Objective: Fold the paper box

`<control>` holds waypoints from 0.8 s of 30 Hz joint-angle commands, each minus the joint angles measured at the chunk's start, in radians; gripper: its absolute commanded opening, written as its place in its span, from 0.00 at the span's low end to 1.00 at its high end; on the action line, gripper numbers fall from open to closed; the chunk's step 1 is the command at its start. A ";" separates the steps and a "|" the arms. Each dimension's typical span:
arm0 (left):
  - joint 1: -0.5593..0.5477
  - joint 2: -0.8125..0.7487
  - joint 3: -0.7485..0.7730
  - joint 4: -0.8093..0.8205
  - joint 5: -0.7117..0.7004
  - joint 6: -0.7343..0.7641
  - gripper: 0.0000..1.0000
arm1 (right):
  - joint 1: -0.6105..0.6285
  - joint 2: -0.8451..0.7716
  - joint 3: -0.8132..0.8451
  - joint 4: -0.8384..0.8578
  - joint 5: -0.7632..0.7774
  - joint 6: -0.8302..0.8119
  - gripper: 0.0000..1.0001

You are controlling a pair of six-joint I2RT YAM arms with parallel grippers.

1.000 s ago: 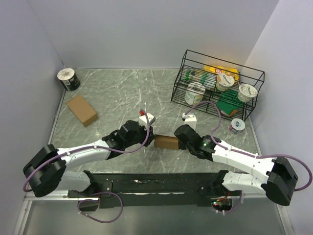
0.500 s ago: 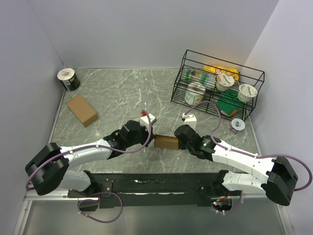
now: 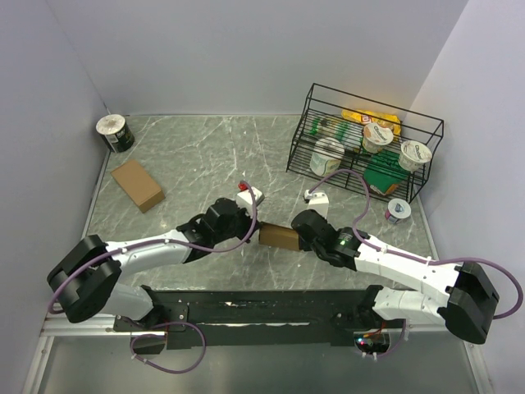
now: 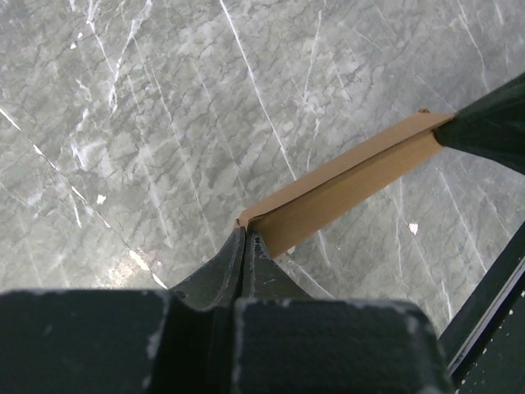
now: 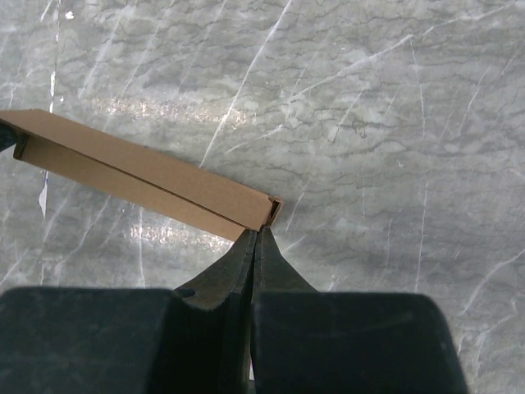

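The paper box [image 3: 279, 237] is a small flat brown cardboard box held just above the marble table between both arms. My left gripper [image 3: 253, 233] is shut on its left end; in the left wrist view the jaws [image 4: 244, 240] press together on the corner of the box [image 4: 353, 182]. My right gripper [image 3: 300, 235] is shut on the right end. In the right wrist view its tips [image 5: 261, 235] pinch the edge of the box [image 5: 139, 174] at its open end.
Another brown cardboard box [image 3: 138, 185] lies at the left of the table, with a dark tin [image 3: 115, 133] in the far left corner. A black wire basket [image 3: 305, 141] holding cups and packets stands at the far right. A small cup [image 3: 398, 210] sits in front of it.
My left gripper has closed down onto the left end of the box and its arm has edged slightly to the right. The right gripper and the box have stayed put.
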 commanded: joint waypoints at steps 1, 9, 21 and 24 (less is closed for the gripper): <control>-0.008 0.013 0.081 0.007 0.035 -0.055 0.01 | 0.023 0.050 -0.043 -0.090 -0.081 0.019 0.00; -0.006 0.065 0.168 -0.105 0.047 -0.147 0.01 | 0.057 0.103 -0.023 -0.111 -0.032 0.025 0.00; -0.008 0.070 0.179 -0.116 0.081 -0.217 0.01 | 0.083 0.138 -0.009 -0.122 -0.018 0.033 0.00; -0.006 0.062 0.185 -0.117 0.081 -0.234 0.01 | 0.084 0.138 -0.012 -0.122 -0.018 0.036 0.00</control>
